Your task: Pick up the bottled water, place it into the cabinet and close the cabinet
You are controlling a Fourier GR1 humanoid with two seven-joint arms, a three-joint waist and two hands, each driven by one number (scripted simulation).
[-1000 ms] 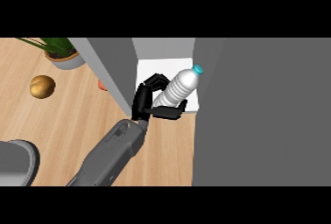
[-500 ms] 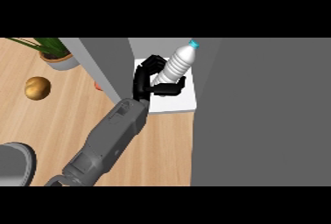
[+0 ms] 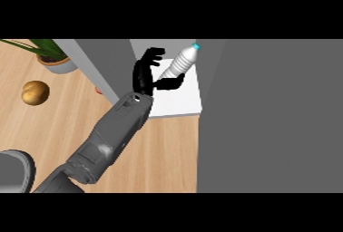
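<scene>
Two small things sit at the far left of the wooden counter (image 3: 157,154): a green plant (image 3: 40,46) in a grey pot (image 3: 60,66) near the top, and below it a round brown thing (image 3: 35,92) that looks like a potato, apart from the pot. In the lower left corner you see a rounded grey shape (image 3: 15,170), cut by the edge; I cannot tell what it is.

Next comes the grey forearm (image 3: 110,136). It enters from the lower left and goes up diagonally to the right, over the counter. Just left of the wrist a small red thing (image 3: 98,90) shows, mostly hidden, next to the grey side wall (image 3: 100,56) of the cabinet.

At the end of the arm is the left hand (image 3: 142,79), already inside the cabinet opening. Its fingers (image 3: 153,53) are curled at the top and its thumb (image 3: 171,83) reaches to the right under the lower part of the bottle (image 3: 179,65), but the hand is not closed around the bottle. You see the bottle just right of the fingers, tilted, with its blue cap (image 3: 196,45) pointing up and to the right. It is above the white shelf (image 3: 182,102) of the cabinet, near the back; I cannot tell if its bottom touches the shelf, because the thumb hides it.

Right of the bottle, a big flat grey panel (image 3: 268,118) fills all the right side of the view, and its left edge runs very near the cap. The right hand does not show.
</scene>
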